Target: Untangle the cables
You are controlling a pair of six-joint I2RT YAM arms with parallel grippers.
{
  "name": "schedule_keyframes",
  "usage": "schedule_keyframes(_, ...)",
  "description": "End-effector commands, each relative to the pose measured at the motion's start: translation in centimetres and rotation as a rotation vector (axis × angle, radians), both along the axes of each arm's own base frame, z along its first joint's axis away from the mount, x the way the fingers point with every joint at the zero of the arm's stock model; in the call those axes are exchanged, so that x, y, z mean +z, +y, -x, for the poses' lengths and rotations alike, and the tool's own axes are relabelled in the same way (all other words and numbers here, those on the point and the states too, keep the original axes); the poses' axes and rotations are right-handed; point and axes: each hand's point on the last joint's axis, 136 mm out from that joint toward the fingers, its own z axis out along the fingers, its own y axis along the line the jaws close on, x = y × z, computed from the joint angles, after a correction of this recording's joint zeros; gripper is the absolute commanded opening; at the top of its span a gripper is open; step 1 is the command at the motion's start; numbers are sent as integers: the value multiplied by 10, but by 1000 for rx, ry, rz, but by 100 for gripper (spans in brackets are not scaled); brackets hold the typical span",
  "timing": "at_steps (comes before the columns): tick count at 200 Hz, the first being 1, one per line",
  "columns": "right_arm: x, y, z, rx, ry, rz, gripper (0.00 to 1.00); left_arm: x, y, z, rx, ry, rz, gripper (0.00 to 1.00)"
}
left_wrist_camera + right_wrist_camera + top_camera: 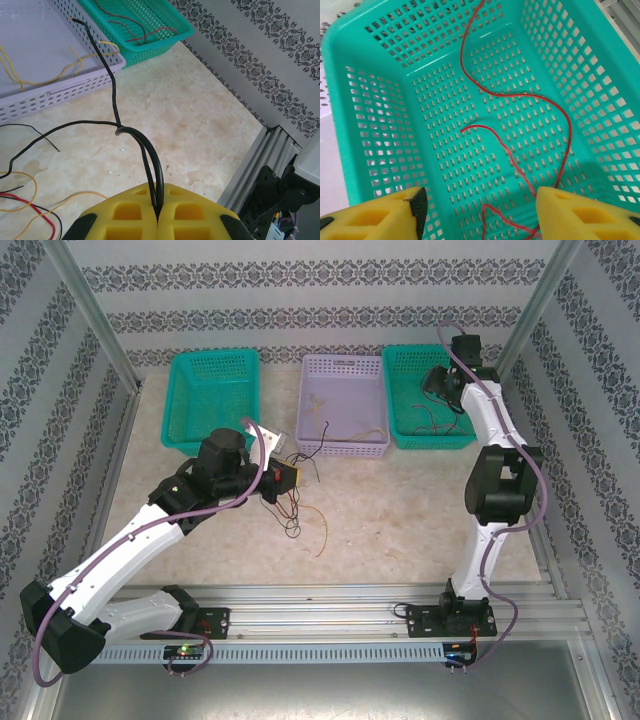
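Three baskets on the desk — two teal, the left teal basket and the right teal basket, with one lavender basket between them. Two arms, the left arm and the right arm, so two grippers: left gripper, right gripper.

On to the wires. One black cable loops up front in the left wrist view. At least two red cables lie in the right teal basket, and at least two yellow cables in the lavender one. The tangle on the desk mixes black, red and yellow — too knotted to count.
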Motion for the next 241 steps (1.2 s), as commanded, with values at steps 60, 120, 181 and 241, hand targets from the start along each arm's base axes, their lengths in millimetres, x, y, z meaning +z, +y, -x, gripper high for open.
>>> schedule_keyframes(60, 116, 118, 83, 346, -324, -223, 68, 34, -10, 5, -24, -32, 125, 0)
schedule_keyframes(120, 97, 217, 208, 704, -455, -413, 71, 77, -40, 22, -144, -87, 347, 0)
schedule_keyframes(181, 99, 276, 314, 1038, -582, -464, 70, 59, -56, 20, -149, -58, 305, 0)
schedule_keyframes(241, 87, 290, 348, 1156, -589, -497, 64, 46, -57, 6, -99, -36, 257, 0)
